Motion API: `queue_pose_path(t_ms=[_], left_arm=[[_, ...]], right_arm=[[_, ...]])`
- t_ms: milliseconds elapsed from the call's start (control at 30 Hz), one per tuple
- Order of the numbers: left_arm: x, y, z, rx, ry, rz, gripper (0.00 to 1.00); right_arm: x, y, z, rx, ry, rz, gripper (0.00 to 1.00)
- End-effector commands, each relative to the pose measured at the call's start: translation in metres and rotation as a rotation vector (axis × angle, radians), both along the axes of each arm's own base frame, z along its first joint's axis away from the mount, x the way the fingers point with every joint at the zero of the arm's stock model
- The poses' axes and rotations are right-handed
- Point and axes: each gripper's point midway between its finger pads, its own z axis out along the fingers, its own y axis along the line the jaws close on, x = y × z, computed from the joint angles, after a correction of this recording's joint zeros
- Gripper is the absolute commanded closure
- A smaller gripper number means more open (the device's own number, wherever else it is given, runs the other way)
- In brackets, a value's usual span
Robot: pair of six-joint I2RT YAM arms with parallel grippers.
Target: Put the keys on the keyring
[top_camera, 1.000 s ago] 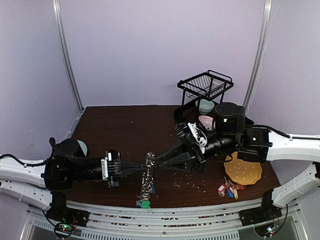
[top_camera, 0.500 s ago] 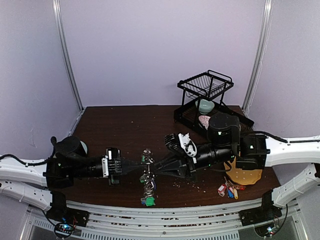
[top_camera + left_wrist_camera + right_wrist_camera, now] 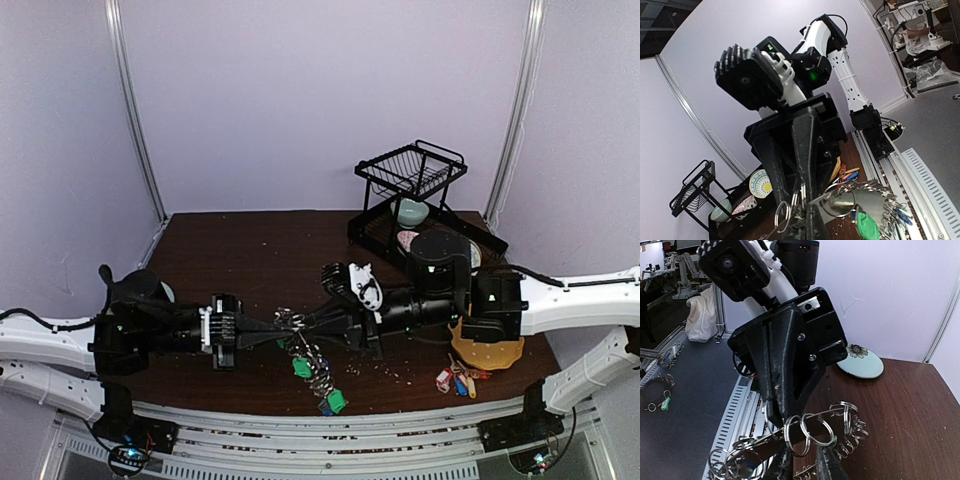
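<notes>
Plain pale-lilac walls (image 3: 320, 100) all round, metal poles (image 3: 135, 110) up the corners at 11 and 1 o'clock, dark brown wooden bench (image 3: 250, 260) in the middle, grey floor (image 3: 935, 115) beyond its 6 o'clock edge.

My right pincer (image 3: 802, 467) is cut off by the lower edge of its own camera, so I cannot tell whether its fingers pinch anything. From above, its tips, those of my left pincer (image 3: 276, 330) and the top of the keyring (image 3: 312, 362) merge into one dark knot. The loose bunch of keys (image 3: 458, 380) at the near right is too small to count. My right arm hides part of the tan plate (image 3: 490, 352).
</notes>
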Motion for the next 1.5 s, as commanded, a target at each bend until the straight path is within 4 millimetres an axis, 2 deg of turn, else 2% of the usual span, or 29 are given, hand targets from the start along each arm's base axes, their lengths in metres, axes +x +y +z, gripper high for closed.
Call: queue_pose_path(t_ms=[0, 133, 267, 367, 467, 567, 733, 800, 867, 967, 1100, 1267, 1333, 1400, 1467], left_arm=[[-0.001, 0.009, 0.038, -0.176, 0.031, -0.013, 1.00], [-0.002, 0.008, 0.040, -0.192, 0.059, -0.028, 1.00], [-0.004, 0.008, 0.042, -0.197, 0.064, -0.041, 1.00], [-0.006, 0.008, 0.040, -0.193, 0.063, -0.049, 1.00], [-0.007, 0.007, 0.039, -0.190, 0.066, -0.058, 1.00], [-0.008, 0.009, 0.041, -0.199, 0.064, -0.061, 1.00], [-0.010, 0.011, 0.043, -0.213, 0.070, -0.070, 1.00], [-0.010, 0.012, 0.045, -0.220, 0.079, -0.074, 1.00], [-0.010, 0.013, 0.047, -0.228, 0.090, -0.078, 1.00], [-0.010, 0.014, 0.049, -0.244, 0.102, -0.082, 1.00], [-0.010, 0.015, 0.051, -0.254, 0.111, -0.083, 1.00], [-0.011, 0.016, 0.051, -0.255, 0.109, -0.091, 1.00], [-0.012, 0.015, 0.050, -0.252, 0.108, -0.093, 1.00], [-0.012, 0.016, 0.050, -0.251, 0.106, -0.094, 1.00], [-0.012, 0.016, 0.050, -0.252, 0.101, -0.095, 1.00]], right_arm=[[-0.019, -0.004, 0.016, 0.056, 0.005, 0.106, 0.81], [-0.026, -0.004, 0.022, 0.090, 0.028, 0.141, 0.82], [-0.018, -0.002, 0.034, 0.147, 0.033, 0.094, 0.87], [-0.015, 0.000, 0.033, 0.144, 0.025, 0.083, 0.89], [-0.014, -0.001, 0.032, 0.139, 0.020, 0.077, 0.87], [0.000, -0.009, 0.032, 0.113, 0.013, -0.008, 0.84], [0.035, -0.041, 0.037, 0.120, 0.058, -0.190, 0.82], [0.039, -0.047, 0.038, 0.106, 0.058, -0.225, 0.79], [0.033, -0.050, 0.040, 0.095, 0.050, -0.194, 0.77], [0.007, -0.048, 0.050, 0.148, 0.050, -0.055, 0.76], [-0.028, -0.027, 0.059, 0.214, 0.039, 0.101, 0.77], [-0.023, -0.006, 0.049, 0.222, 0.049, 0.098, 0.72], [-0.023, -0.001, 0.052, 0.234, 0.050, 0.108, 0.72], [-0.024, 0.001, 0.054, 0.254, 0.059, 0.119, 0.75], [-0.022, 0.002, 0.054, 0.257, 0.061, 0.112, 0.83]])
